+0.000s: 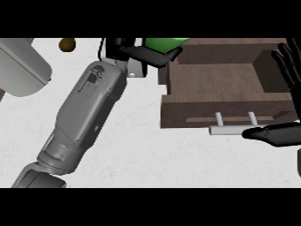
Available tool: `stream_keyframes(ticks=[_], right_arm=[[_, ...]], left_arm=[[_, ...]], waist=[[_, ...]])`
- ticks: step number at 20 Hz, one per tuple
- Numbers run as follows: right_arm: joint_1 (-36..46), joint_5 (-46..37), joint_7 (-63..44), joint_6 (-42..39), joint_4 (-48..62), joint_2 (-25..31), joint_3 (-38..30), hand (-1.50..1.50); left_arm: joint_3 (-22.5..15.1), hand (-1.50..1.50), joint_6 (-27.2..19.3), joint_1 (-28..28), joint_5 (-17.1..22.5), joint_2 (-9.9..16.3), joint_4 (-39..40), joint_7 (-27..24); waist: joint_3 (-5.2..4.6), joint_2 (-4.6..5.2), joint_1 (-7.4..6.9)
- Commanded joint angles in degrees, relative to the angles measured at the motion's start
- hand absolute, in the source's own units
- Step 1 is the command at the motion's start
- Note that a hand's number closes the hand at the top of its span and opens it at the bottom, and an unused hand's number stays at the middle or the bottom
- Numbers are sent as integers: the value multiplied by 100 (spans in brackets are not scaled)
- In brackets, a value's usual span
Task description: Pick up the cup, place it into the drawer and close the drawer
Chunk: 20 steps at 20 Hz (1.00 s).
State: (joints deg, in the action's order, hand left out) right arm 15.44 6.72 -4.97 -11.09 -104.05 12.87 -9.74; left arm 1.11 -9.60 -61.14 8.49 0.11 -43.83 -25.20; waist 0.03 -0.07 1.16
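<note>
Cup [162, 43], green, sits at top centre of frame, clamped in left hand [146, 53] fingers, beside open drawer [211, 79] at its upper left corner. Right hand [299, 88] at right edge, fingers spread straight, thumb near drawer handle [234, 129].

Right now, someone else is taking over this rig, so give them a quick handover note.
Left hand: fingers curled round the green cup, held at the back left edge of the open drawer.
Right hand: open, beside the drawer's right side, thumb by the handle.
Done: cup picked up and carried to the drawer.
Left: set the cup inside, release, push the drawer shut.
</note>
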Motion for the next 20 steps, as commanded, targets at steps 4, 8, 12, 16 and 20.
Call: stream_keyframes(ticks=[4,8,12,16,20], right_arm=[[227,-141,148,-84,323,60,96,-150],[336,40,201,-172,397,128,-47,-150],[298,-28,284,-129,303,-36,128,-150],[437,11,139,-141,105,-151,346,-150],[825,63,89,-179,390,-58,282,-150]], left_arm=[[-434,150,-893,-1396,386,-11,1118,1126],[-826,150,-1131,-1717,600,-11,1854,1150],[-1250,150,-1148,-1698,698,-11,2397,1043],[-1557,150,-741,-1520,860,-11,2725,1241],[-2045,150,-611,-1501,932,-11,2726,1427]], waist=[[4,67,158],[6,107,292],[9,143,439],[9,215,749],[10,256,873]])
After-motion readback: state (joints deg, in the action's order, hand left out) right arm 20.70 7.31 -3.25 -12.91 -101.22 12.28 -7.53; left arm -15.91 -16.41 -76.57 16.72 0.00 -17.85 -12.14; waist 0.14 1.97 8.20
